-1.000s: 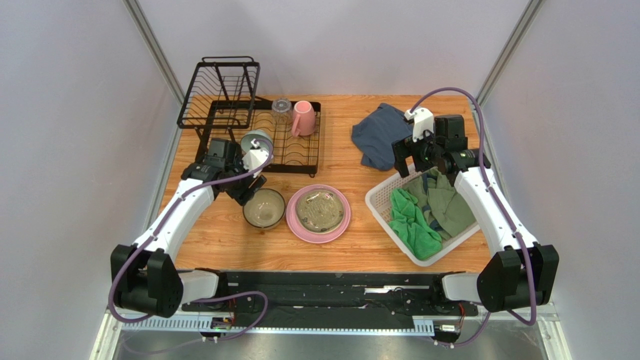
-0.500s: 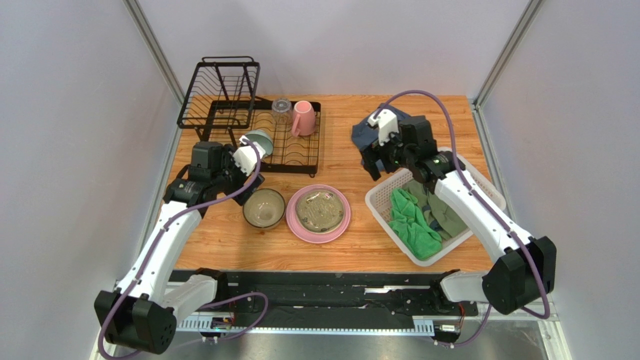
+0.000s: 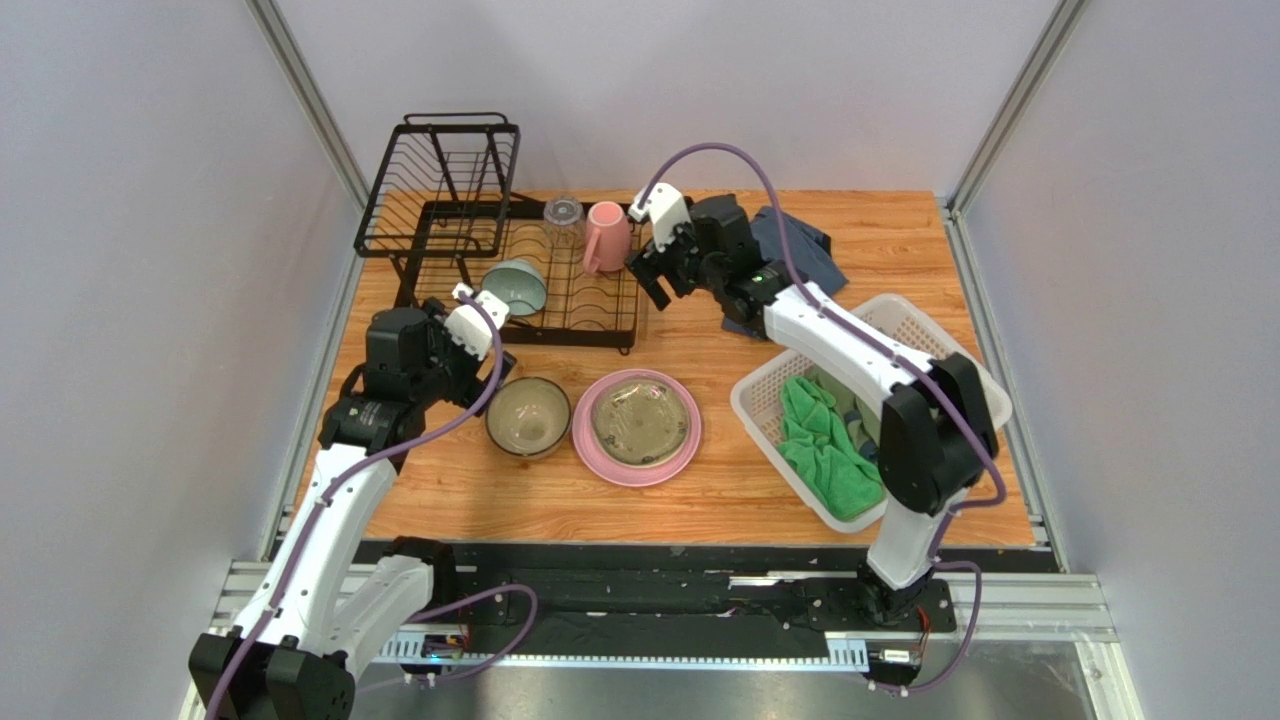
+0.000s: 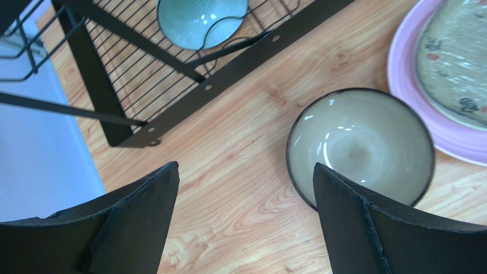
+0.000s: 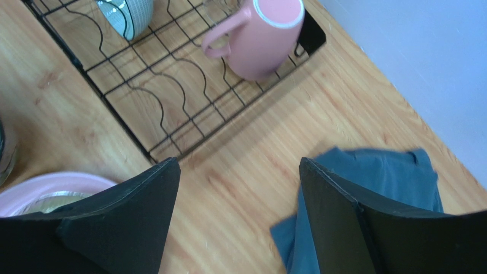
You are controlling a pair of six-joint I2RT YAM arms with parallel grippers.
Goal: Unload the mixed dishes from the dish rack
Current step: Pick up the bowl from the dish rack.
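Note:
The black wire dish rack [image 3: 594, 323] stands at the back left. In it are a pale teal bowl [image 3: 516, 285], a clear glass tumbler [image 3: 564, 221] and a pink mug [image 3: 606, 236]. On the table in front lie a tan-olive bowl [image 3: 528, 416] and a pink plate [image 3: 589, 446] with a cream plate [image 3: 640, 419] on it. My left gripper [image 3: 484, 372] is open and empty beside the tan-olive bowl [image 4: 360, 147]. My right gripper [image 3: 657, 282] is open and empty just right of the rack, near the pink mug [image 5: 264, 34].
A dark blue cloth [image 3: 793, 240] lies at the back right, also in the right wrist view [image 5: 388, 177]. A white lattice basket [image 3: 939, 345] with green clothes [image 3: 827, 435] stands at the right. The rack's raised basket section [image 3: 443, 180] overhangs the back left corner.
My right gripper swung left from above the dark blue cloth to beside the rack near the pink mug. My left gripper rose beside the tan-olive bowl.

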